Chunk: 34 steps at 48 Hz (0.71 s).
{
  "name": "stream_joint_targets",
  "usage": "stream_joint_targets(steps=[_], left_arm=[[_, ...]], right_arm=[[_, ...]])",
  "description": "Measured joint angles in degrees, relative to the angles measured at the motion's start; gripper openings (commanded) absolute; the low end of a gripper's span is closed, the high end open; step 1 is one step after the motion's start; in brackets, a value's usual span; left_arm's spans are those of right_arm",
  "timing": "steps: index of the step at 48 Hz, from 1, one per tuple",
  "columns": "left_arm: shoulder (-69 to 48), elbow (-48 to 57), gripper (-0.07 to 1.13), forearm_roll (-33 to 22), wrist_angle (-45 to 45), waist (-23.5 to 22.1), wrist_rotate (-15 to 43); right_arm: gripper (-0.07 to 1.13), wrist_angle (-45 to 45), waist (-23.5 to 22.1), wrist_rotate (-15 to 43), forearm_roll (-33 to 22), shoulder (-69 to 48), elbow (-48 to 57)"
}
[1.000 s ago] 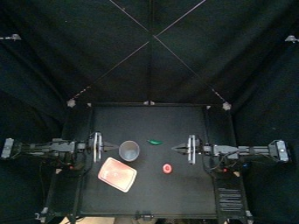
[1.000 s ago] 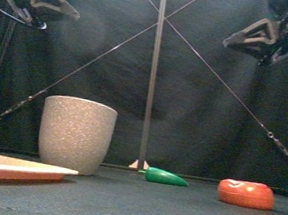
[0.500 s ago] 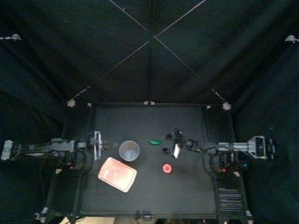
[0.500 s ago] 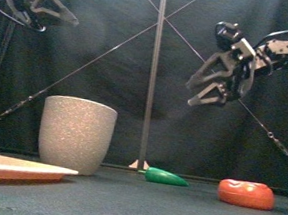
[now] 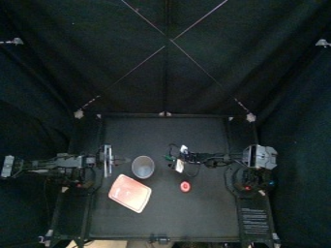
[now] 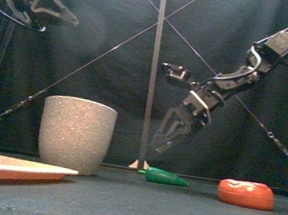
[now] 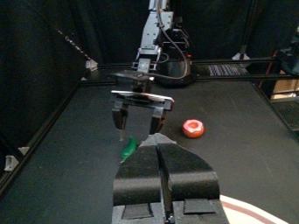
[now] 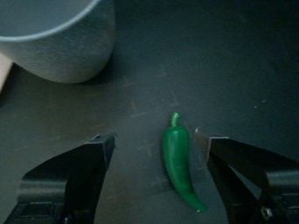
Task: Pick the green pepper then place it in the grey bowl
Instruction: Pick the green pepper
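The right gripper (image 6: 165,148) is held, jaws spread, over the slim green toy pepper (image 8: 177,164). The left gripper (image 7: 163,149) is apparently clenched, empty.

Pink tray (image 6: 3,167) runs off the front view's lower left edge and the left wrist view's lower right corner, where the fingers (image 7: 187,179) of the left gripper (image 7: 163,147) cover part of it. Grey cup (image 8: 56,35) is cropped at the right wrist view's upper left. At the top view's centre, the green pepper (image 8: 177,166) is too small to pick out beneath the right gripper (image 5: 180,153); the red toy (image 5: 185,185) is too small to identify.
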Motion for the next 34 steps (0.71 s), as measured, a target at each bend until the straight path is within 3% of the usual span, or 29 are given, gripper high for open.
stream_joint_targets(steps=[23,34], left_arm=[[0.1,1.6,0.07,0.0,-0.8,0.0,0.0],[0.1,1.6,0.07,0.0,-1.8,0.1,0.0]], right_arm=[[1.03,5.4,-2.1,-0.1,-0.5,4.3,-3.0],[0.87,5.4,-2.0,0.0,1.2,5.6,-3.0]])
